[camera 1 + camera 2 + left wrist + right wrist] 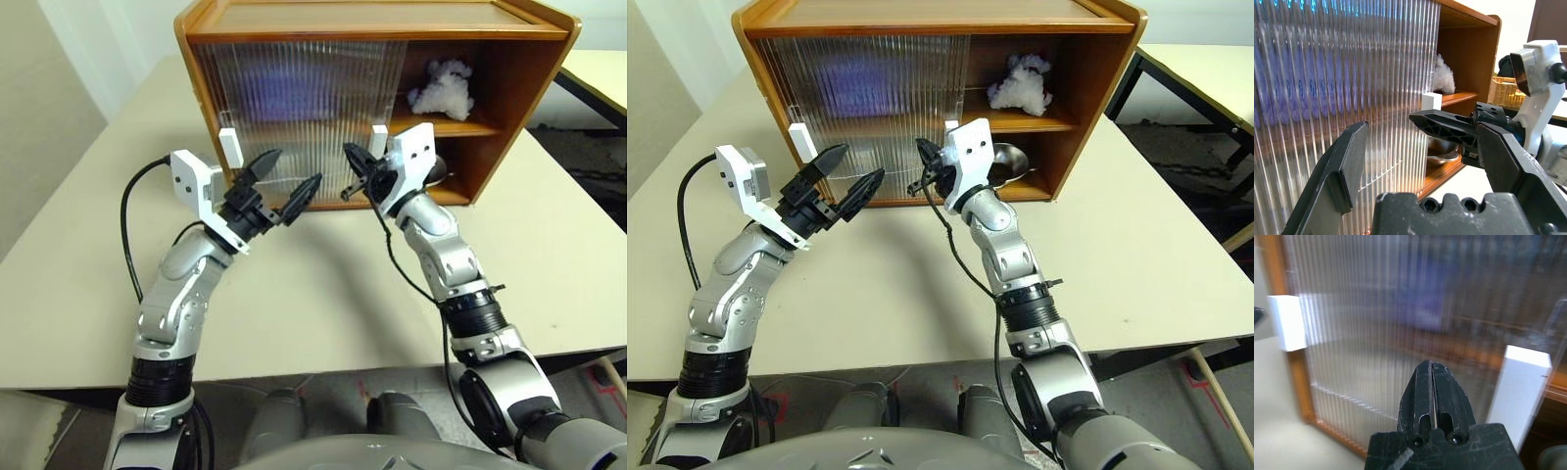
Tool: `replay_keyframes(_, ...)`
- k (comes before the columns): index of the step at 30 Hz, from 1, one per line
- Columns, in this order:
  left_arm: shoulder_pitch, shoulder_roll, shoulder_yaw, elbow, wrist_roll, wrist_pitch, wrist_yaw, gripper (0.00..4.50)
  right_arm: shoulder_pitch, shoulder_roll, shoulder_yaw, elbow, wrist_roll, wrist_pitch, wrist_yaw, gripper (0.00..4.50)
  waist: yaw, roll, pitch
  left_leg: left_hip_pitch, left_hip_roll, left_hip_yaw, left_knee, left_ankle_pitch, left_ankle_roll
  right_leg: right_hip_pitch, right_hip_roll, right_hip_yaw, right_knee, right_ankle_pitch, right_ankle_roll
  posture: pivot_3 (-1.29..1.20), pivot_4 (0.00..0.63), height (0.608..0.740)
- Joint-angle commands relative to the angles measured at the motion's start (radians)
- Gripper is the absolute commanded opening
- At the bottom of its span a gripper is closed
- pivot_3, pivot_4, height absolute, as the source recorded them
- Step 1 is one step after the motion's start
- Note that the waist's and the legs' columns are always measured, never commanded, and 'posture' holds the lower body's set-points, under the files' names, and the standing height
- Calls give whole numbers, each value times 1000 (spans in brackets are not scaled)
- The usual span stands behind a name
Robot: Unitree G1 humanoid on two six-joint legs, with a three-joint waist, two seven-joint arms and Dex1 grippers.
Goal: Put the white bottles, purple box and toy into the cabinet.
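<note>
Left arm is rising from the desk (78, 255) edge, elbow bent, forearm angling up and inward toward the cabinet (377, 20). Left gripper (284, 184) is hovering just in front of the ribbed sliding doors (294, 98), near the left white handle (229, 147); its jaws are standing wide apart, holding nothing.

Behind the ribbed doors a purple blur is showing on the cabinet's left side; cannot tell what it is.

Right arm is reaching up from the lower right, forearm slanting inward, wrist lifted. Right gripper (1430, 382) is pointing at the doors between the two handles, just beside the right white handle (1520, 391); its jaws are pressed together, empty.

Cabinet's right side is standing open. The toy (443, 90) is sitting on the inner shelf (460, 127), white and fluffy. Below the shelf, a steel bowl (1011, 162) is resting on the cabinet floor, partly hidden by the right wrist.
</note>
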Motion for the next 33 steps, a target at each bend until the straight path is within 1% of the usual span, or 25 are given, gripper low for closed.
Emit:
replay_keyframes(1, -2, -1, -13, 14, 12, -5, -1, 4500, -3, 17, -2, -30, -37, 34, -74, 35, 0, 0, 0, 0, 0, 0, 0, 0, 0, 0, 0, 0, 0, 0, 0, 159, 0, 740)
replay_keyframes(3, -1, -1, -12, 13, 11, -4, -1, 4500, 4, 29, -4, -39, -70, 34, -134, 35, -1, 0, 0, 0, 0, 0, 0, 0, 0, 0, 0, 0, 0, 0, 0, 157, 0, 740)
replay_keyframes(13, -3, -3, -18, 16, 9, -2, -4, 4500, 34, 62, -28, -63, -141, 33, -318, 35, -3, 0, 0, 0, 0, 0, 0, 0, 0, 0, 0, 0, 0, 0, 0, 140, 0, 740)
replay_keyframes(17, -10, -4, -21, 24, 9, -4, -8, 4500, 35, 68, -55, -67, -118, 55, -345, 35, -5, 0, 0, 0, 0, 0, 0, 0, 1, 0, 0, 0, 0, -1, 1, 130, 0, 740)
replay_keyframes(25, -17, -5, -25, 32, 8, -6, -13, 4500, 31, 68, -91, -57, -125, 77, -412, 35, -5, 0, 0, 0, 0, 0, 0, 2, 3, 0, 0, 0, -1, -1, 1, 119, 0, 740)
replay_keyframes(33, -20, -5, -27, 41, 6, -10, -19, 4500, -5, 30, -132, 20, -144, 63, -498, 35, -5, 0, 0, 0, 0, 0, 0, 2, 3, 1, -1, 0, -1, -1, 1, 116, 0, 740)
